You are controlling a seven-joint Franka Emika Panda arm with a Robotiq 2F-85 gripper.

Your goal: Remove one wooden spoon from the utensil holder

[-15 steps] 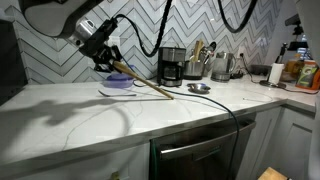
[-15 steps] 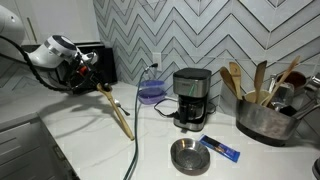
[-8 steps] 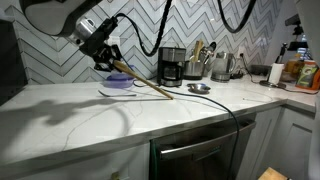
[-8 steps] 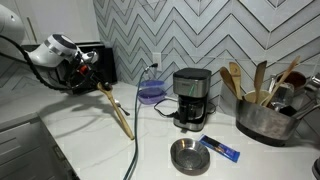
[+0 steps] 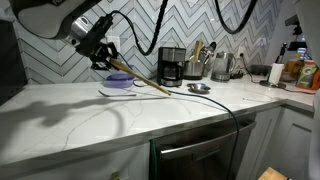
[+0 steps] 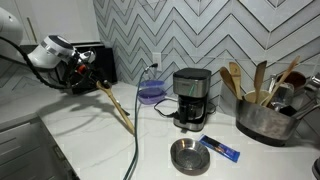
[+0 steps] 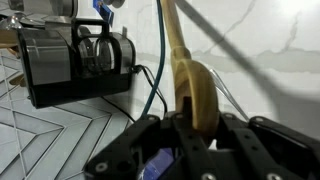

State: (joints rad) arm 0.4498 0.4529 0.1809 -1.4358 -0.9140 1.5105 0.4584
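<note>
Done: the wooden spoon (image 5: 140,78) is out of the utensil holder (image 5: 199,70) and well apart from it, beyond the coffee maker (image 5: 172,66).
Left: by my judgement only laying the spoon on the worktop (image 5: 90,110) and letting go.
Claw: the claw (image 5: 104,58) is closed tight on the spoon's broad oval end, seen plainly in the wrist view (image 7: 195,120).
Spoon position: it slants down from the claw, with the handle tip low by the worktop; whether it touches, I cannot tell.
Spoon material: pale brown wood, smooth and matte, with a thin straight handle.
Holder: a wide, low, oval metal tub with other wooden utensils standing in it.
Worktop: white stone with grey veins, polished.
Coffee maker: black and boxy, with a glossy carafe.
</note>
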